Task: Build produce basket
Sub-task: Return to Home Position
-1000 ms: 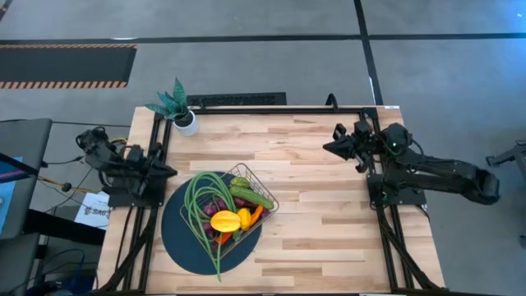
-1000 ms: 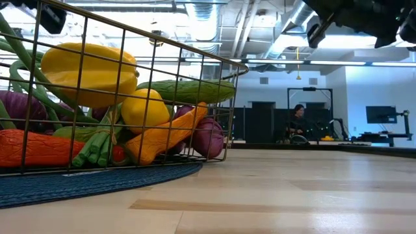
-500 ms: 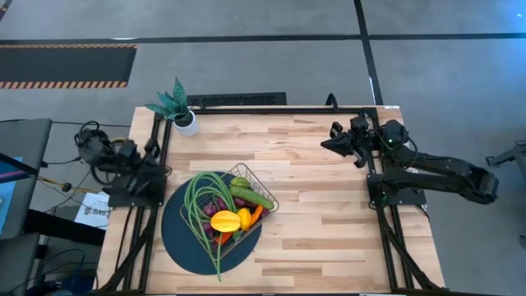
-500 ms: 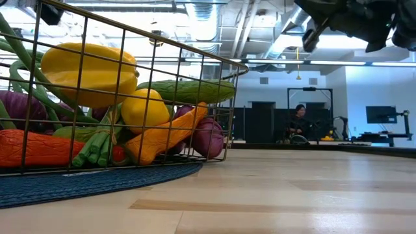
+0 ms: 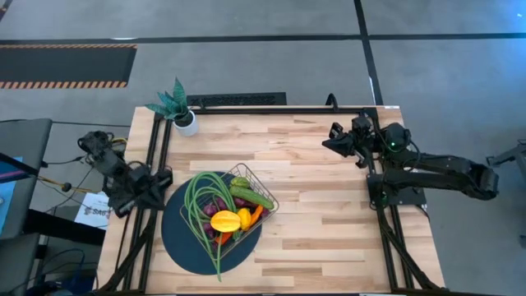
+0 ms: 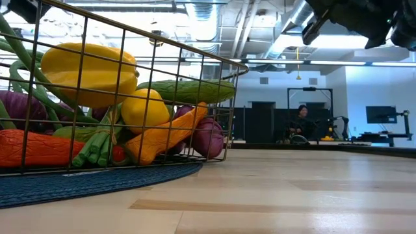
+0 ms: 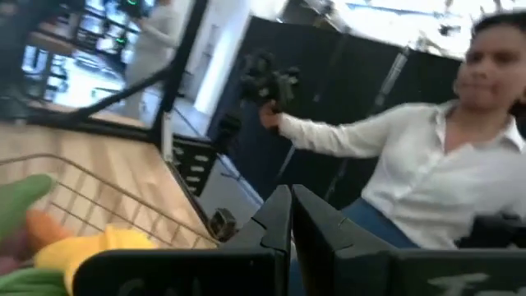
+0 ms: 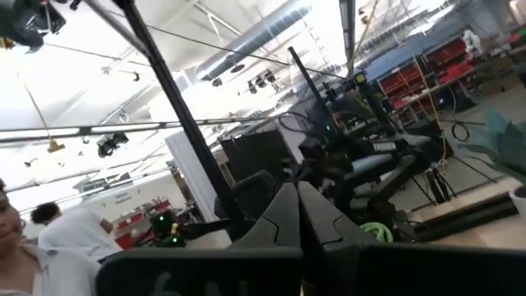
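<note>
Produce (image 5: 225, 220) fills basket (image 5: 275, 197) (jaws closed)

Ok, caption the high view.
Wire basket of toy produce on round mat; left gripper and right gripper shut at table edges.

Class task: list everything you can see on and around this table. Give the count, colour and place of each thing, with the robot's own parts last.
table: one, light wood, under everything
mat: one, dark blue, round, on the table's left part
basket: one, metal wire, on the mat
beans: a bunch, green, draped from the basket onto the mat
cucumber: one, green, in the basket
yellow fruit: one, yellow-orange, on top of the pile
lemon: one, yellow, in the basket
pepper: one, orange, in the basket
potted plant: one, green in a white pot, far left corner
person: one, white shirt, beyond the table
left gripper: one, dark, fingers shut, at the table's left edge
right gripper: one, dark, fingers shut, above the table's far right part
</note>
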Available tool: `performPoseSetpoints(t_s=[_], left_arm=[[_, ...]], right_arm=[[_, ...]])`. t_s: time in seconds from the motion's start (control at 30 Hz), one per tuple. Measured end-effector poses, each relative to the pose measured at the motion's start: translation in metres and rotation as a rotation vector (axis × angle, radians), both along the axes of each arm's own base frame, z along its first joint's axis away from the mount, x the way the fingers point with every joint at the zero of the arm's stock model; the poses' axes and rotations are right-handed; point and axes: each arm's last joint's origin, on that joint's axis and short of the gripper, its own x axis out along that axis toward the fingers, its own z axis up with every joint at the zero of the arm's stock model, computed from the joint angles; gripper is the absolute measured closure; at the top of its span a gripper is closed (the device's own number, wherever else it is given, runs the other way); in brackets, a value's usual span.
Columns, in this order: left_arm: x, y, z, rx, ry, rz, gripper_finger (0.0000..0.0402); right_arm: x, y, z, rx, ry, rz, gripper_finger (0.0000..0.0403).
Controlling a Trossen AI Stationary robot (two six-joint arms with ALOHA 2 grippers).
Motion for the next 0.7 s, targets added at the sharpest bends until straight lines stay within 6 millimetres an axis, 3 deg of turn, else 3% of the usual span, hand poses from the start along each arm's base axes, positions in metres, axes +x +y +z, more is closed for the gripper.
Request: performPoseSetpoints(t_s=[0.27,0.5,0.7], left_arm=[[0.015,-0.005,-0.033,0.160,0.002,0.135,0.0402],[0.023,0.004,-0.037,0.291,-0.060,0.301,0.0401],[0.027,0.015,-0.042,0.352,-0.004,0.416,0.0401]], right_arm=[[0.009,0.022,0.001,-0.019,-0.051,-0.030,0.0402],[0.013,0.036,0.000,-0.042,-0.049,-0.019,0.0402],[0.015,0.033,-0.005,-0.075,0.002,-0.049,0.0402]])
